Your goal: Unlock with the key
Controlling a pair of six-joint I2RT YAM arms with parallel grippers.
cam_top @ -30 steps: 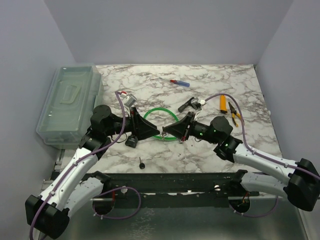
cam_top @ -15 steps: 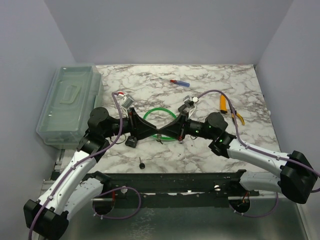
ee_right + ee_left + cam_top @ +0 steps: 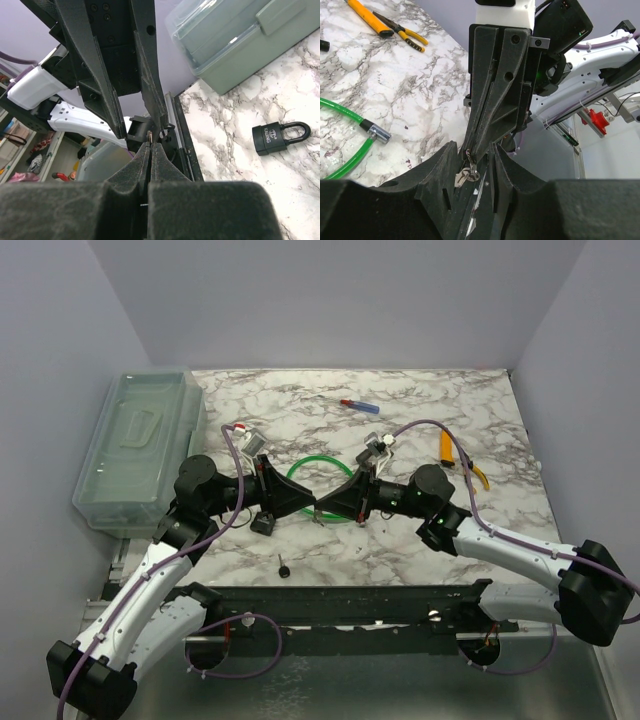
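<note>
My right gripper (image 3: 323,507) is shut on a small silver key (image 3: 150,135); only its metal tip shows past the fingertips in the right wrist view. In the left wrist view the key and its ring (image 3: 468,172) hang under the right gripper's tips. My left gripper (image 3: 311,504) is open, and its fingers (image 3: 451,150) stand on either side of the right gripper's tips. Both grippers meet tip to tip above the table. The black padlock (image 3: 264,524) lies on the table below the left gripper. It also shows in the right wrist view (image 3: 277,137).
A green cable loop (image 3: 325,480) lies behind the grippers. A clear plastic box (image 3: 140,445) stands at the left. An orange tool (image 3: 446,445), pliers (image 3: 470,470), a blue-red screwdriver (image 3: 358,405) and a small black-headed key (image 3: 283,567) lie around.
My right gripper has moved left with the key until its tips sit between the left gripper's open fingers. The left wrist has shifted slightly.
</note>
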